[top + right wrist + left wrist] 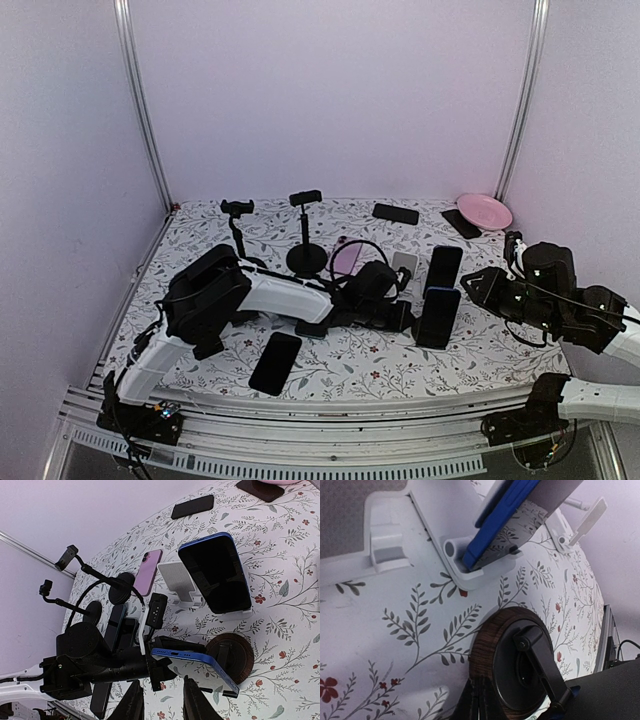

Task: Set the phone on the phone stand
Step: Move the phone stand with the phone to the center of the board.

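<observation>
We saw the left gripper (159,666) closed beside a blue-edged smartphone (200,669), just above the floral-patterned table (350,375) near the middle of the top view. In the right wrist view the phone's long axis ran from centre toward lower right, with the short edge carrying the charging port turned up toward that camera. It was partly in front of a round phone stand with a wood-grain rim and black disc (241,652), and we could not tell whether they touched. The right gripper (162,700) stood open and empty, its fingers (131,702) at the bottom of its own view. We counted at least six phones. Besides that one, a second blue phone (215,572) leaned on a white plastic stand (235,614). A pink one (149,572) and at least three black ones (192,506) (275,362) lay flat. There were five stands: the round one, two white ones, of which one (176,580) was empty, and two black pole stands (305,232) (238,225).
</observation>
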{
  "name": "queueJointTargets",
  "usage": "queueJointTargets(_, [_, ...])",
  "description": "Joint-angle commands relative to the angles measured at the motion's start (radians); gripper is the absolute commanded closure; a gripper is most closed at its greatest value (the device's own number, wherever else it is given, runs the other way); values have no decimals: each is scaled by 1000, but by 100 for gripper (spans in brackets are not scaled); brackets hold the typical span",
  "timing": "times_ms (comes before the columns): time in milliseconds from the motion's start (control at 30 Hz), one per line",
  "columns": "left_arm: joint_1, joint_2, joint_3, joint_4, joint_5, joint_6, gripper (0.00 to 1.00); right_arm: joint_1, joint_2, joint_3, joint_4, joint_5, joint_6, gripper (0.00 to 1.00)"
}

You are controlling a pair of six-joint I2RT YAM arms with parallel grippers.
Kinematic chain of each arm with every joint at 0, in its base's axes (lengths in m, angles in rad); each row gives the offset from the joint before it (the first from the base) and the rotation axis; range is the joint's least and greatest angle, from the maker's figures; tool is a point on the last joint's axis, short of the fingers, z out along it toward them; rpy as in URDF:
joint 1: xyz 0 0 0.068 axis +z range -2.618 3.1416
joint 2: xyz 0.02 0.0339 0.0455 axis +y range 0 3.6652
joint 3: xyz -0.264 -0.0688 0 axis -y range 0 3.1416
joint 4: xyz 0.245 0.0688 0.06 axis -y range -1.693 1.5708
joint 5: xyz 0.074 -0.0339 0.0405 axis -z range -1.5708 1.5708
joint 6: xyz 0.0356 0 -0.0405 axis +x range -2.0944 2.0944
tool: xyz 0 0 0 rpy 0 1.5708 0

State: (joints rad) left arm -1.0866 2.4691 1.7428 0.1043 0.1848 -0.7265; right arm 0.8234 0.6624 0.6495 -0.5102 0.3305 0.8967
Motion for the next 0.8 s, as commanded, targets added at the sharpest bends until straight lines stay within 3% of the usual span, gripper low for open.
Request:
queueJointTargets(0, [-67,51,7,-66,50,1,100,-3,-7,27,-4,3,-13,74])
queueJointTargets(233, [-44,-27,-21,-88,16,27,100,-3,-1,38,3,-13,-26,73])
queueJointTargets(367, [-15,-127,-82,-85,-11,56,100,-4,6,45,19,-29,-46,67])
queueJointTargets(600, [21,-342,-249,-61,-56,85,100,-3,33,81,32,-17,-84,44])
queueJointTargets(767, [65,-412,-307,-68,-66,115,90,-3,89,148,11,-26,-137,28])
